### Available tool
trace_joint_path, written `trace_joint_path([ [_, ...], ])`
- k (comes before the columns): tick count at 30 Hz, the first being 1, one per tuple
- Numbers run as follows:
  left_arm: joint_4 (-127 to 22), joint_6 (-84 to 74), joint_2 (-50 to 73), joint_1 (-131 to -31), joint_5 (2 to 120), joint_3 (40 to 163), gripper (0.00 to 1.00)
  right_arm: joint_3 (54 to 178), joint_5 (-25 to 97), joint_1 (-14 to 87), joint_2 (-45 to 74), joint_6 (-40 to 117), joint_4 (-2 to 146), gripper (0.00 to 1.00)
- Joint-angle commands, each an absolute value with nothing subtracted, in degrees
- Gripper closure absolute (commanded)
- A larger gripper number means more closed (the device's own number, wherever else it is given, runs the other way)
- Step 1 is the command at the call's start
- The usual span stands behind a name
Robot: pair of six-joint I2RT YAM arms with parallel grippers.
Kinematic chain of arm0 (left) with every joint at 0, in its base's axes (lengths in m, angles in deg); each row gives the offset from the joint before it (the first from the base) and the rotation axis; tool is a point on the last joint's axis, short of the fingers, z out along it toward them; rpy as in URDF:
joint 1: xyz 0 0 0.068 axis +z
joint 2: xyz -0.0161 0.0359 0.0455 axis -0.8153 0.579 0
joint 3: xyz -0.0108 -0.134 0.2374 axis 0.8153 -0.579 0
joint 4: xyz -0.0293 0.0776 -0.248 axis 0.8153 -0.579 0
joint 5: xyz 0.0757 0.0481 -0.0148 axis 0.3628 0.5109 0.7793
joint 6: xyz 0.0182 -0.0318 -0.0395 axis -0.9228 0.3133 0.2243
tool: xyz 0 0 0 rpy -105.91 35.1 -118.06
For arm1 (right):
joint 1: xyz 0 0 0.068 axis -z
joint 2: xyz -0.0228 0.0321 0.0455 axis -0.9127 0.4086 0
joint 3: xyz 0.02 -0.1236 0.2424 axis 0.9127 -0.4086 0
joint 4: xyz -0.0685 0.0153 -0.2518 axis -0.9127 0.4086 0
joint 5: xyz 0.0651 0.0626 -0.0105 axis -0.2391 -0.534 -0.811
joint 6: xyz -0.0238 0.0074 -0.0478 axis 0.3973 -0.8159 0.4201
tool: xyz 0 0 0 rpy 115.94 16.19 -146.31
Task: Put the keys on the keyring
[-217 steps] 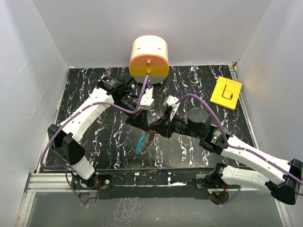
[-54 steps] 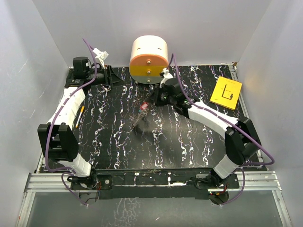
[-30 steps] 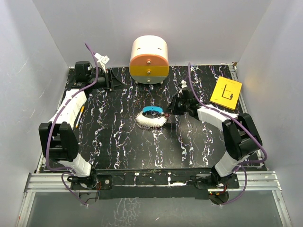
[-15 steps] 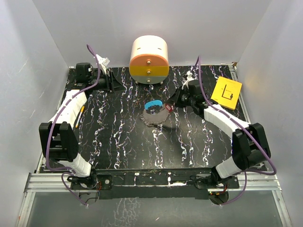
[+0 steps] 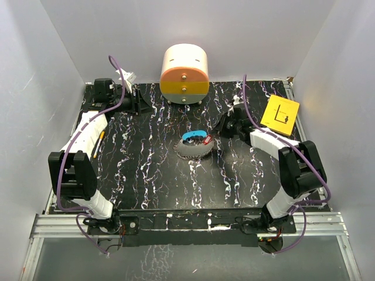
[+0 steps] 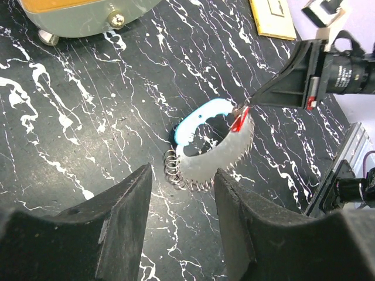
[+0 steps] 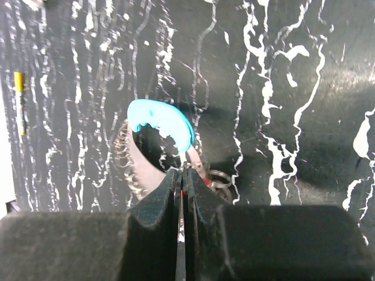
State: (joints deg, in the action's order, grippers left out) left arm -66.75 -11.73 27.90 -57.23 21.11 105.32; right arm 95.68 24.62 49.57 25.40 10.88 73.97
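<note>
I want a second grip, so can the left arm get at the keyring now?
Probably yes: bare table lies between the left hand and the keyring, and the right hand pinches only the red key on its opposite side.

You get bright, even light from above: the white walls wash out pale and the glossy black table throws soft glare. In your wrist views the near fingers are blurred dark masses, while the keyring is partly blurred by motion.
</note>
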Motion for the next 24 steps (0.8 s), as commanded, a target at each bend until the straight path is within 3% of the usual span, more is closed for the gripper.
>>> trace_joint_path([
  [1,-67.48,-13.13,24.22,-56.99,21.13,106.33,0.55,95.88,24.14,50.33,27.12,11.03,70.79,0.92],
  [24,-67.18,-13.70,25.21,-56.99,20.60,105.17,0.54,99.67,24.14,53.05,32.86,11.03,70.79,0.92],
])
